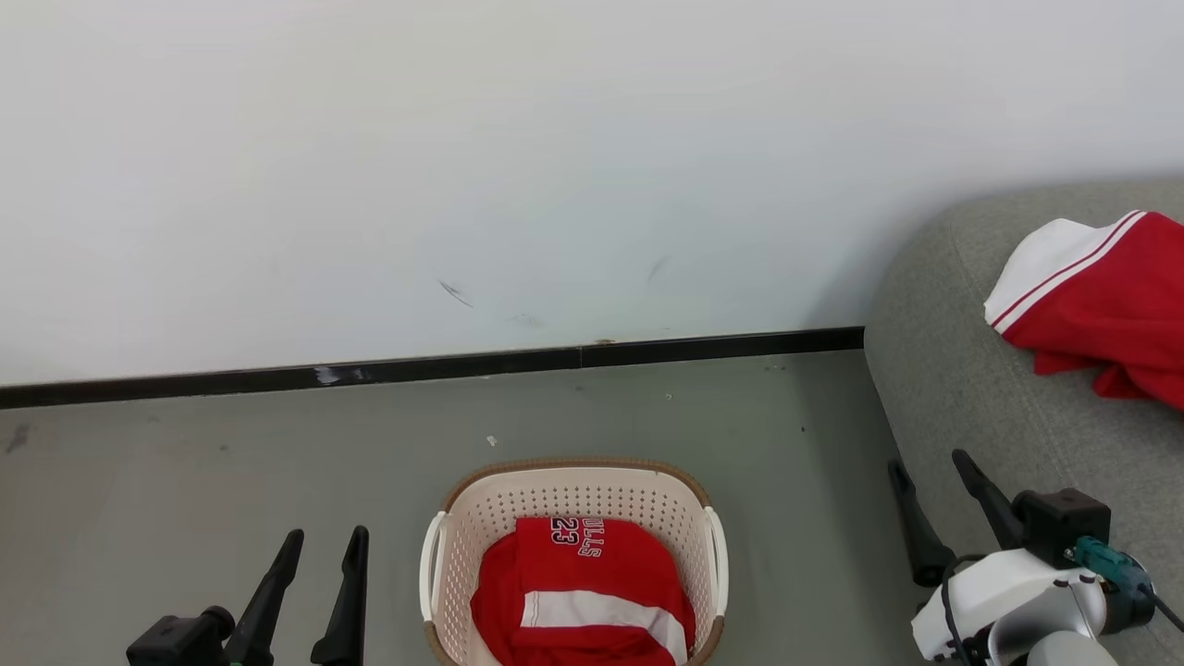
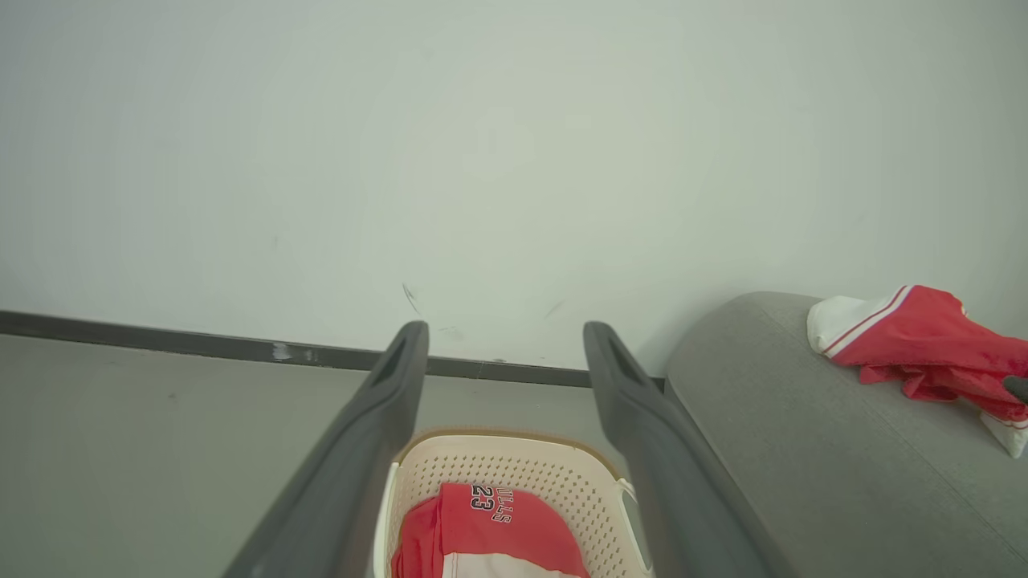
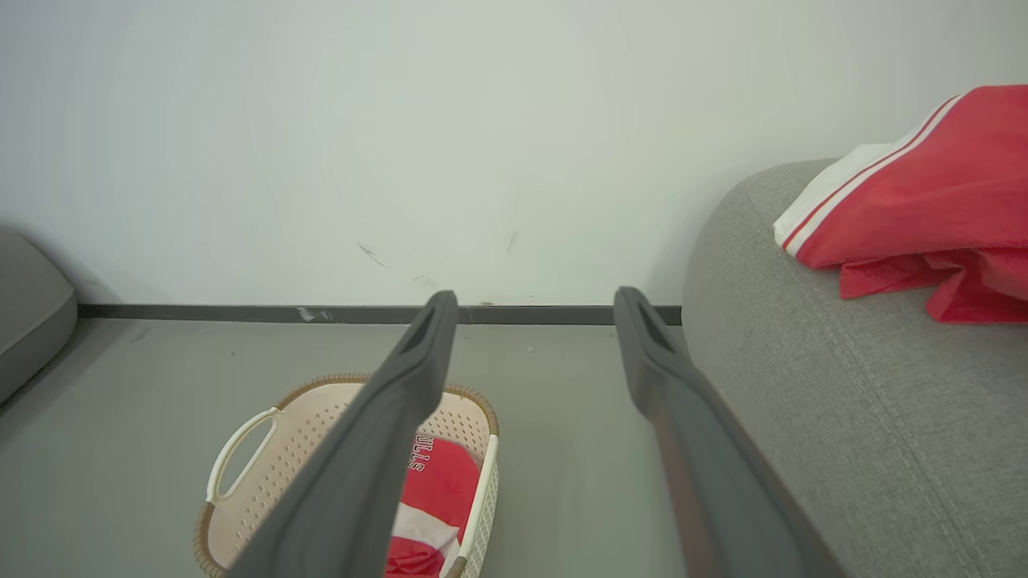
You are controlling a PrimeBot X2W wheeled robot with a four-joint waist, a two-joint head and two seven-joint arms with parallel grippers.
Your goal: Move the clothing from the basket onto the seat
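One red jersey (image 1: 583, 592) lettered 23 lies folded in the basket (image 1: 573, 495) on the floor (image 1: 185, 462) | second red garment (image 1: 1101, 305) rests on the seat (image 1: 962, 398) | left gripper (image 1: 328, 533), right gripper (image 1: 928, 459): both wide open, empty, flanking basket; judged staged for next pick.

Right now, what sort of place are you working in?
Probably a plain indoor room, perhaps a living or laundry corner: a large grey fabric sofa stands by a bare white wall with a dark skirting strip, and a small cream perforated plastic laundry basket sits on a smooth grey floor.
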